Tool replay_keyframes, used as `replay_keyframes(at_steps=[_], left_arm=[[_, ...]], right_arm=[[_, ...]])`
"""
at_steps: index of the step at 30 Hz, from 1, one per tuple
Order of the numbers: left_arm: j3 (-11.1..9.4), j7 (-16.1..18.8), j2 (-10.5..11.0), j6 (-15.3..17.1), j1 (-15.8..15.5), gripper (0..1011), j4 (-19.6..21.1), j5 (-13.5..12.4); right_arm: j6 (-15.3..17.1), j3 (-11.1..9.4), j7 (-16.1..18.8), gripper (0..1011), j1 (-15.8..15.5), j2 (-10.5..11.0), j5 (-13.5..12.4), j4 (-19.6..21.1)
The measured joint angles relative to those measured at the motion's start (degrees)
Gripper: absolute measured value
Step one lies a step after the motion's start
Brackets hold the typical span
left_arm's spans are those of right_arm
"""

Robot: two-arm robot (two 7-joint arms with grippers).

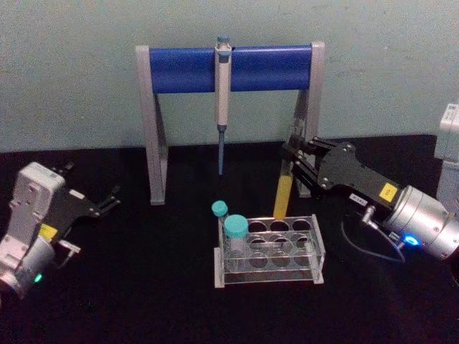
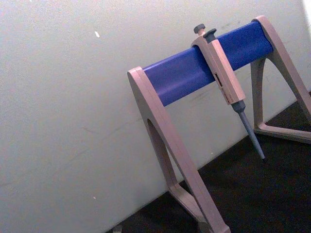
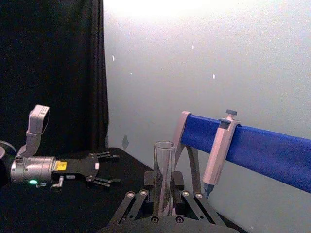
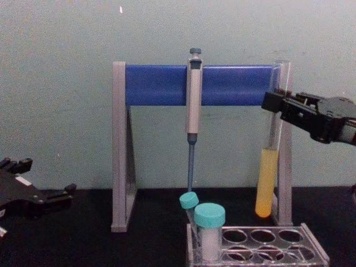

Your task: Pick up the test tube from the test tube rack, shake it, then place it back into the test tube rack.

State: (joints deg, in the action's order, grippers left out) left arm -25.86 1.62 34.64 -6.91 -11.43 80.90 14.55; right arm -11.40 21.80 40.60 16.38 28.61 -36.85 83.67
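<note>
The test tube [image 1: 289,168] is a long clear glass tube with yellow-orange liquid [image 4: 266,186] in its lower part. It hangs slightly tilted, and in the chest view its bottom is just above the back row of the test tube rack [image 1: 318,251]. My right gripper [image 1: 294,163] is shut on the tube's upper half, reaching in from the right. In the right wrist view the tube's open mouth [image 3: 164,145] stands up between the fingers. The clear rack [image 4: 314,245] sits on the black table. My left gripper [image 1: 109,202] rests open at the far left, holding nothing.
Two teal-capped tubes [image 1: 235,231] [image 1: 219,209] stand at the rack's left end. Behind the rack is a tall grey-and-blue pipette stand [image 1: 186,68] with a grey-blue pipette [image 1: 223,93] hanging from it. A white object [image 1: 448,143] sits at the right edge.
</note>
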Motion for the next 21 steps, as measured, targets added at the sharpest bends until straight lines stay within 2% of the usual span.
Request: replay_keyframes(at_steps=[21], left_arm=[[0.0,0.0,0.0,0.0,0.0,1001,0.0,0.0]], right_arm=[[0.0,1.2,0.6,232,1.1,-0.6,0.1,-4.6]])
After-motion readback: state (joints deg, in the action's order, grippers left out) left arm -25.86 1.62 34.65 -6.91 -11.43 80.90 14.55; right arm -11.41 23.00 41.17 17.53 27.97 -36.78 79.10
